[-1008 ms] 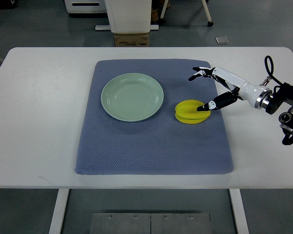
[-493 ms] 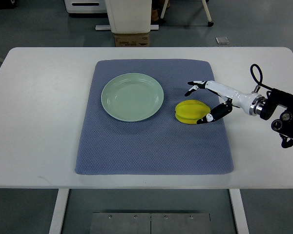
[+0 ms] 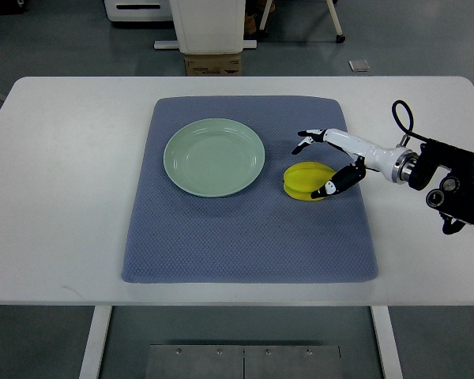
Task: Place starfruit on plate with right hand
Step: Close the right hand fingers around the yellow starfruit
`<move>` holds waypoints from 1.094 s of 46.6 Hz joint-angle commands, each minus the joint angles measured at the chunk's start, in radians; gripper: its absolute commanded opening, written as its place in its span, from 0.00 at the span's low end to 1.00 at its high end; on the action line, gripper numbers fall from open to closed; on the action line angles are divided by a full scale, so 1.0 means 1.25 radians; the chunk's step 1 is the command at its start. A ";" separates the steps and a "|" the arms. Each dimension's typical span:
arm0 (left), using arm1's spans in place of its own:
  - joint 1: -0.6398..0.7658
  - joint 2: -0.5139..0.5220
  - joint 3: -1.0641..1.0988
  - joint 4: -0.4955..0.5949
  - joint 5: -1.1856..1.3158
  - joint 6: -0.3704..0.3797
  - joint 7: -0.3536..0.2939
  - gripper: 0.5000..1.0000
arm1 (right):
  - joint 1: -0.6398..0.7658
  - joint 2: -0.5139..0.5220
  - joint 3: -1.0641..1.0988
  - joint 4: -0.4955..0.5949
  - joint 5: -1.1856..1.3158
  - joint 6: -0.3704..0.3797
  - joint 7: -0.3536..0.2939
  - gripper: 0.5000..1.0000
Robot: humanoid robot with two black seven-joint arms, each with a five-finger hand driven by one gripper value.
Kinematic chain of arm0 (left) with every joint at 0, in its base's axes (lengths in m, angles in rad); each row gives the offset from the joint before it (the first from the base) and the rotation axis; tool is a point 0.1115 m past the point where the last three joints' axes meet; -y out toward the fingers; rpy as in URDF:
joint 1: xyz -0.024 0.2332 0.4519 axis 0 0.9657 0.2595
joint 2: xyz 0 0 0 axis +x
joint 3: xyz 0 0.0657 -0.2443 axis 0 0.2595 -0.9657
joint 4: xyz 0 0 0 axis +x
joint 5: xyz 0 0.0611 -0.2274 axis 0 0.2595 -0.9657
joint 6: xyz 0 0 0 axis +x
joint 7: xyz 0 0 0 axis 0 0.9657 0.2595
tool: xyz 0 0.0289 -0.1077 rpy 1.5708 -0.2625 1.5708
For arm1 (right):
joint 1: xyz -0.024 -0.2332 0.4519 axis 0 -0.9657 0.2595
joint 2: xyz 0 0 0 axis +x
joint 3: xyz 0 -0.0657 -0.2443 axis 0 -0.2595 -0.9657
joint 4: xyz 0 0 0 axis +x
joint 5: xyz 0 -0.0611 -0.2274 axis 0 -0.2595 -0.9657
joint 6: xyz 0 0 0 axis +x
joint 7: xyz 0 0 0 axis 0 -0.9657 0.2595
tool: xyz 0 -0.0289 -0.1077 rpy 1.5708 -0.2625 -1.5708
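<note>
A yellow starfruit lies on the blue-grey mat, to the right of an empty pale green plate. My right hand comes in from the right edge. Its fingers are spread around the starfruit's right side: the thumb tip sits at the fruit's near right edge, the other fingertips hover just beyond its far side. The fruit rests on the mat, not lifted. The left arm is out of view.
The mat lies on a white table. Beyond the table's far edge are a cardboard box and the base of white equipment on the floor.
My right hand has moved left and down toward the starfruit, the forearm coming further in. The fingers now bracket the fruit's right side. The starfruit and plate have not moved.
</note>
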 commanded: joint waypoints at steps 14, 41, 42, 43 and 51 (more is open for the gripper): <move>0.000 0.000 0.000 0.000 0.000 0.001 0.000 1.00 | -0.003 0.028 -0.016 -0.020 0.000 -0.012 -0.001 1.00; 0.000 0.000 0.000 0.000 0.000 0.001 0.000 1.00 | -0.010 0.051 -0.029 -0.055 0.000 -0.012 0.002 1.00; 0.000 0.000 0.000 0.000 0.000 -0.001 0.000 1.00 | -0.010 0.054 -0.029 -0.056 0.000 -0.013 0.002 1.00; 0.000 0.000 0.000 0.000 0.000 0.001 0.000 1.00 | -0.010 0.056 -0.029 -0.057 0.000 -0.013 0.002 0.99; 0.000 0.000 0.000 0.000 0.000 0.001 0.000 1.00 | -0.014 0.066 -0.029 -0.066 0.000 -0.027 0.003 0.99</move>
